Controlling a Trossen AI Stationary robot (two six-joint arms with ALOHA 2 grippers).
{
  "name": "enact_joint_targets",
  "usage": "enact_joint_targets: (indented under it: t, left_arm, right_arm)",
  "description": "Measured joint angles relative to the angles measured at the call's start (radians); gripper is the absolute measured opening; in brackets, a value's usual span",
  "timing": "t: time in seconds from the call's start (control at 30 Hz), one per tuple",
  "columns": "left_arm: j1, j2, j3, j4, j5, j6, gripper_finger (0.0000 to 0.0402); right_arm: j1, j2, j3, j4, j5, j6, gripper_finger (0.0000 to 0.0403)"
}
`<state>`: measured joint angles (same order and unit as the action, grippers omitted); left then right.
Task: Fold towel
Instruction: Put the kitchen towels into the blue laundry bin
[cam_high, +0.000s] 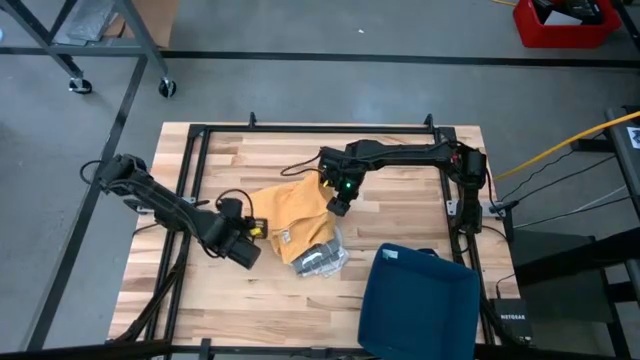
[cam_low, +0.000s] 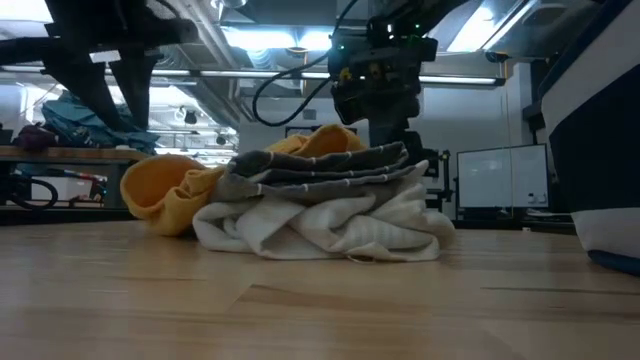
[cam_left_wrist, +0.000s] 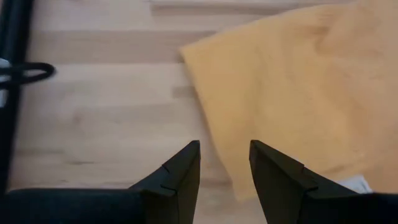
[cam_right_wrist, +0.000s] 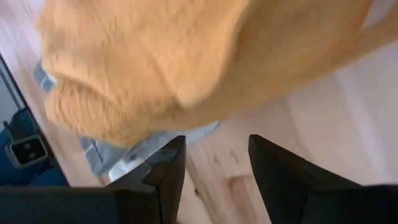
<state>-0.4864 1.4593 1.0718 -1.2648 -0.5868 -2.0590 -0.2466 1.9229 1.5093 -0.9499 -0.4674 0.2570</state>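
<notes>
Lying crumpled near the middle of the table (cam_high: 400, 200): one yellow towel (cam_high: 290, 212), partly spread, partly bunched, not yet folded. Looking soft and limp, likely light, sagging and draping wherever lifted; nothing stiff or fragile about it, probably not slippery either. Best taken by pinching a free corner or edge, one at each end, so as to pull the cloth flat before doubling it over; the edge nearest the left gripper showing clean and flat on the wood in the left wrist view.

Touching the yellow towel on its near side: one grey and white striped cloth (cam_high: 322, 259), also crumpled, partly tucked under the yellow one in the low view, likely needing to be kept out of any pinch.

Hovering just beside the yellow towel's left edge: left gripper (cam_high: 247, 243), fingers parted with a clear gap, holding nothing, the towel's edge lying just ahead of the tips.

Hanging over the yellow towel's far right corner: right gripper (cam_high: 338, 205), fingers likewise parted, gripping nothing, yellow cloth bunched close in front of them.

Sitting well apart from the yellow towel, toward the near right corner: one dark blue bin (cam_high: 420, 300).

Counting up: two cloths, two grippers, one bin
</notes>
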Motion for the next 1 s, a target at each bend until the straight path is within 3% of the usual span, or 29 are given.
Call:
enact_joint_targets:
  t: [0.2, 0.43, 0.87, 1.0]
  left_arm:
    - [0.060, 0.018, 0.000, 0.023, 0.000, 0.047, 0.0131]
    - [0.151, 0.054, -0.017, 0.053, -0.001, 0.077, 0.0131]
    - [0.197, 0.055, -0.236, 0.422, 0.060, 0.023, 0.0131]
    - [0.214, 0.055, -0.333, 0.632, 0.122, 0.022, 0.0131]
  right_arm:
    - [-0.030, 0.000, 0.000, 0.088, 0.000, 0.069, 0.0179]
    - [-0.051, 0.005, 0.001, 0.060, 0.021, 0.078, 0.0179]
    - [-0.048, 0.119, 0.001, 0.067, 0.005, 0.079, 0.0179]
    - [-0.048, 0.165, 0.001, 0.081, 0.004, 0.079, 0.0179]
